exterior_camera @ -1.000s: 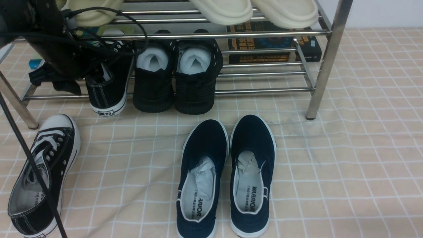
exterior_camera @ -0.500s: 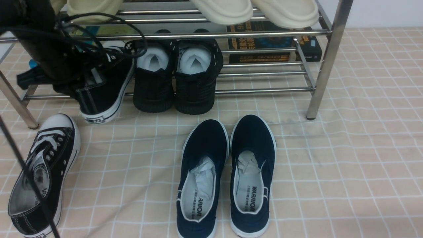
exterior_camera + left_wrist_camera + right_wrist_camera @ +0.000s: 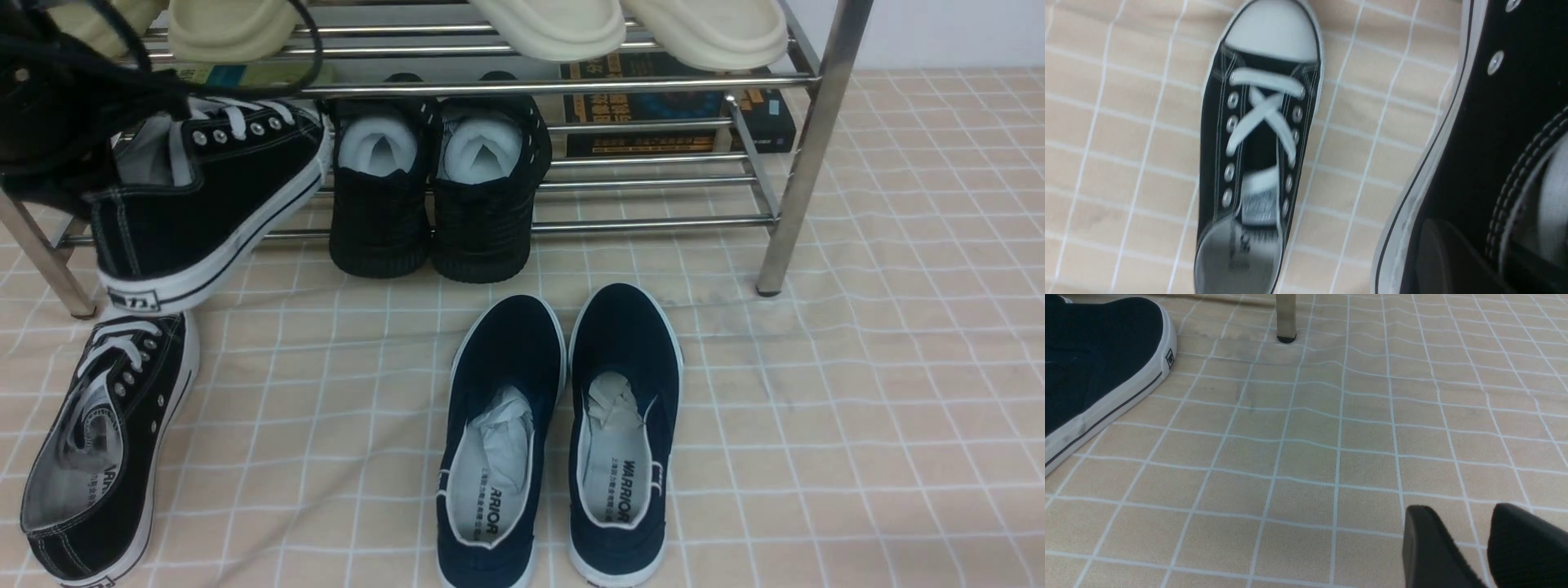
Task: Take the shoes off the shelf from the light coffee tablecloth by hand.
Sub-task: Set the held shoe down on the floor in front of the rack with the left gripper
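Roughly, the task is judged to be past its halfway mark. The lying sneaker (image 3: 106, 441) is seen flat on the cloth (image 3: 857, 408) at the left, toe towards the shelf (image 3: 804, 163) and off its bars.

The held sneaker (image 3: 204, 204) is carried in the air by the left gripper (image 3: 1478, 249). Its jaws are clamped on the shoe's side wall near the collar. One dark finger (image 3: 1433, 253) is seen pressed against the outside in the left wrist view, while the inner one is mostly hidden. The shoe is tilted, with the heel low and towards the camera, just above the toe cap of the lying sneaker. Its toe is close to the lower tier, and whether the bars are touched there cannot be told.

What is left is judged to be short: the held sneaker is to be drawn fully clear, set on the cloth beside its mate, and let go. Bare cloth is available between the lying sneaker and the slip-ons (image 3: 502, 367). The knit shoes (image 3: 380, 212) on the lower tier stand just beside the held sneaker's toe and could be nudged.

The right gripper (image 3: 1468, 514) is seen low over bare cloth, jaws narrowly apart with nothing between them.
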Motion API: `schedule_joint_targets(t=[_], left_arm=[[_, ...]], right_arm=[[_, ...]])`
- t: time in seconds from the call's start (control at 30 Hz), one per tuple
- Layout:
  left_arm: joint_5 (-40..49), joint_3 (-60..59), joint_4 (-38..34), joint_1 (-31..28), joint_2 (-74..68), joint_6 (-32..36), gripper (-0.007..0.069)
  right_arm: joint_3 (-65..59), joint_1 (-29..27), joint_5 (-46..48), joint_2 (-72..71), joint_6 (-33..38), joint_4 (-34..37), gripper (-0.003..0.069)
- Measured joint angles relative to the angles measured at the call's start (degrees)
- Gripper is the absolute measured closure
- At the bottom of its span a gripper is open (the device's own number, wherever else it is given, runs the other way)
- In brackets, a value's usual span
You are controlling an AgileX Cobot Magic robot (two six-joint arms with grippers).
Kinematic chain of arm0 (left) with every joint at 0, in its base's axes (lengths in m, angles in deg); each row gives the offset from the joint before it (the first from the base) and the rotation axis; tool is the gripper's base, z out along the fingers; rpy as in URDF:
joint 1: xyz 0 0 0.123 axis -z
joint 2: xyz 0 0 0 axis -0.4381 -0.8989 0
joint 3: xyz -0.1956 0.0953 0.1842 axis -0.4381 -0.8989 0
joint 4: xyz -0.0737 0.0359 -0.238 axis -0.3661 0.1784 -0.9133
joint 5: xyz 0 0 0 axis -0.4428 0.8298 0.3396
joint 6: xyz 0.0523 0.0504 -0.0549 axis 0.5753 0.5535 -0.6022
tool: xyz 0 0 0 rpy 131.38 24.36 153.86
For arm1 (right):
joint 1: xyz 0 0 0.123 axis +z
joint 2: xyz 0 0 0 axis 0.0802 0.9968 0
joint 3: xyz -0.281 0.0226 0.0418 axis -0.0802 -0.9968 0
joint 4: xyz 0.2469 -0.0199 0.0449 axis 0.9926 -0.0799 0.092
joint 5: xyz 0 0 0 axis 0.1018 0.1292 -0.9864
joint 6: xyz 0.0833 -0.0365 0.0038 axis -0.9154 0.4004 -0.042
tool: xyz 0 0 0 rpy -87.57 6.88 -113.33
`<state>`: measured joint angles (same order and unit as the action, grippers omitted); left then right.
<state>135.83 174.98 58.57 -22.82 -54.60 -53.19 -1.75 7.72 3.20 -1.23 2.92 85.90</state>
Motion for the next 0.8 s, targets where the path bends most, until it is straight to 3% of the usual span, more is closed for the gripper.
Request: schedule_joint_targets(t=[0.2, 0.37, 0.6, 0.8], left_arm=[[-0.1, -12.2, 0.0, 0.1, 9.7, -2.5, 0.0606], [-2.7, -24.6, 0.0, 0.1, 15.9, -8.3, 0.0606], [-15.2, -36.1, 0.0, 0.1, 19.3, -18.4, 0.0606], [-20.5, -40.8, 0.0, 0.1, 19.3, -20.8, 0.0606]], right_arm=[[0.0, 0.0, 0.0, 0.0, 0.0, 0.0, 0.0419], [0.0, 0.0, 0.0, 0.0, 0.0, 0.0, 0.0419], [0.0, 0.0, 0.0, 0.0, 0.0, 0.0, 0.0419], [0.0, 0.0, 0.0, 0.0, 0.0, 0.0, 0.0419]])
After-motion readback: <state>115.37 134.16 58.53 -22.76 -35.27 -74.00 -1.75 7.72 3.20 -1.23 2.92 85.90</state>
